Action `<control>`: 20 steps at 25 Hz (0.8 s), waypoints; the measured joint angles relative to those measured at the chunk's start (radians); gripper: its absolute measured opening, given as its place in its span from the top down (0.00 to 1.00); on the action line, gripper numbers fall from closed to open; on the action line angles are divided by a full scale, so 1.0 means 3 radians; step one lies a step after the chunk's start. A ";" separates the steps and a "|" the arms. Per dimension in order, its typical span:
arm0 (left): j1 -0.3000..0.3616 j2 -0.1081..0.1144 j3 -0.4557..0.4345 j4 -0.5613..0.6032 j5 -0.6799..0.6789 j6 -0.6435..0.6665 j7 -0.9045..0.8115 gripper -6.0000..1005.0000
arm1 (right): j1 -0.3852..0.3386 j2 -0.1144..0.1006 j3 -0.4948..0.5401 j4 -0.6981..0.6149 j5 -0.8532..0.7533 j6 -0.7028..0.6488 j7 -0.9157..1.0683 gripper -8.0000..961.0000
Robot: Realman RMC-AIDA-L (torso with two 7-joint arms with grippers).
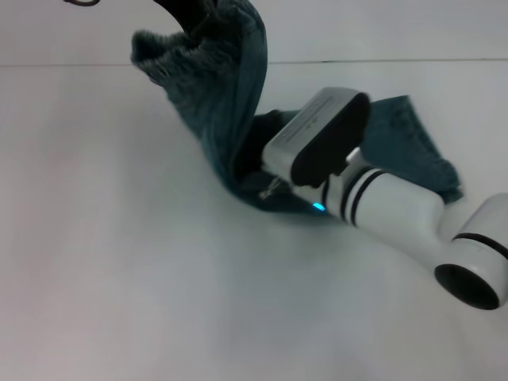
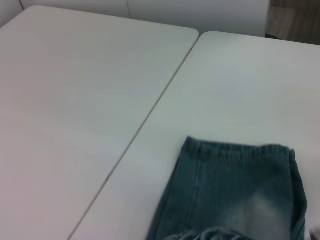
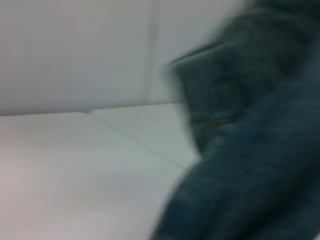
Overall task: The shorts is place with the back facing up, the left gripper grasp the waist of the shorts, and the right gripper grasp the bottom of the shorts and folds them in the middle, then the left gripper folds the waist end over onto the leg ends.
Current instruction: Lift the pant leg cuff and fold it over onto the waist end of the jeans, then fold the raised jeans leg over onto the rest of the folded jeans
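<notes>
From the head camera I see the shorts (image 1: 230, 95), dark teal denim, partly lifted off the white table (image 1: 119, 262): one end rises steeply toward the top edge of the view, its frayed, lighter inner face turned toward the robot's left, while the rest lies flat on the table and spreads out toward the right behind the right arm. The raised end runs out of the picture at the top, where the dark tip of my left gripper shows, holding it. My right gripper (image 1: 274, 186) is down at the low point of the cloth, where the lifted part meets the flat part; its white and black body covers the fingers, with only a small bit of metal showing at the fabric, so I cannot tell whether they are clamped on the cloth or apart. The left wrist camera looks down on a flat hemmed edge of the shorts (image 2: 235, 190) lying on the table near the seam (image 2: 150, 115) between two tabletops. The right wrist camera shows the denim (image 3: 250, 135) very close, filling one side of its view.
</notes>
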 joint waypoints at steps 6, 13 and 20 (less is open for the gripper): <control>0.0005 0.0003 0.0003 0.0003 -0.0001 0.0018 0.0017 0.90 | -0.0034 0.0000 0.0750 0.0324 -0.1045 0.0237 0.0015 0.99; 0.0132 -0.0021 0.0128 -0.0002 -0.0004 0.0019 0.0034 0.90 | -0.0136 -0.0006 0.0903 0.0356 -0.1241 0.0313 0.0062 0.99; 0.0264 -0.0151 0.0220 -0.0002 -0.0018 -0.0098 0.0069 0.90 | -0.0629 -0.0028 0.1114 0.0141 -0.1246 -0.0016 0.0053 0.99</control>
